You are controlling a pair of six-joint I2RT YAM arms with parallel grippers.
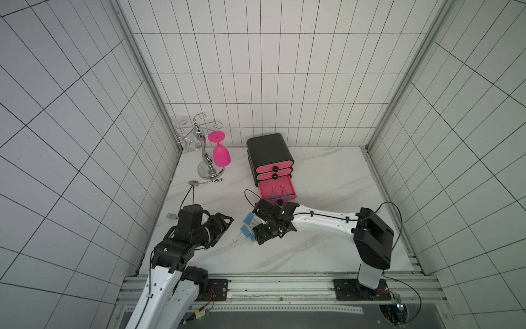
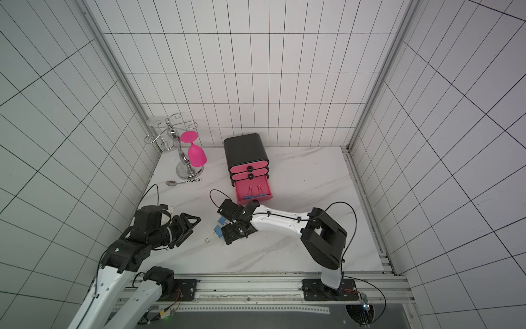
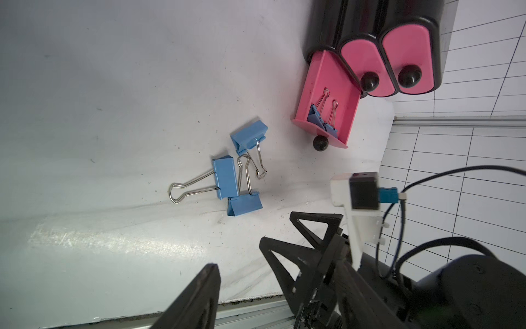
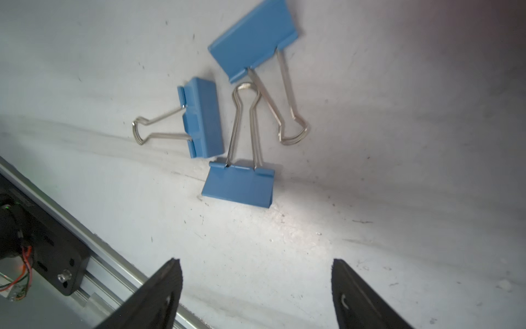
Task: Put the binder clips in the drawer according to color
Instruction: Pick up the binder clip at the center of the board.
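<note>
Right gripper point(image 4: 256, 260) gapes empty beside three blue binder clips point(image 4: 239, 185), frame centre; left gripper point(image 3: 237, 253) well over half open, empty; two clips point(image 1: 280, 196) in open bottom drawer point(image 1: 266, 188); goblet rack point(image 1: 207, 161) upper left; marble table point(image 1: 327, 176), tiled walls point(image 1: 256, 85).

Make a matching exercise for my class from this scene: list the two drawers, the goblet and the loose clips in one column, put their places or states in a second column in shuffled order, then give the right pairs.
Things
1. bottom drawer
2. top drawer
3. pink goblet
4. loose binder clips

Places or states
A. hangs upside down on the silver rack
B. lie on the tabletop
C. shut
D. pulled out, two blue clips inside

Pairs: 1-D, 2-C, 3-A, 4-B
</note>
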